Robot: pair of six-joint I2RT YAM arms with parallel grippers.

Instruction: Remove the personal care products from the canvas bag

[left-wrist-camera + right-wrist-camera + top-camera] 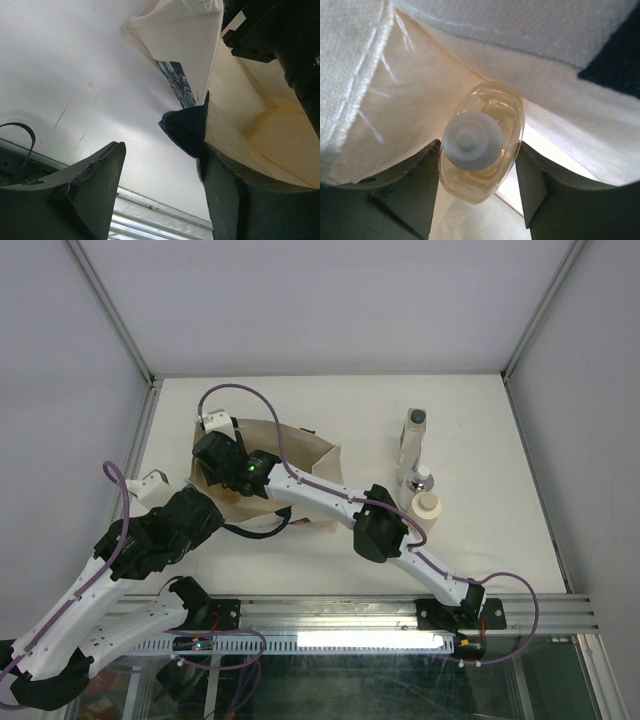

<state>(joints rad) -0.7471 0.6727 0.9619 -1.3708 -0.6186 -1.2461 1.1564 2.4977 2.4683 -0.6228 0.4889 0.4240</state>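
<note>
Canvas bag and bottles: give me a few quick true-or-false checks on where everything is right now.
1. The clear rectangular bottle, silver-topped bottle and cream bottle sit on the table, right of the canvas bag in the top view. True.
2. The amber-liquid bottle sits on the table too. False: it is inside the bag, between the fingers of the right gripper.
3. The left gripper is clamped on a bag handle. False: its jaws stand apart with bare table between them, and the bag's dark tab is beside one finger.
4. The right arm reaches into the bag. True.
</note>
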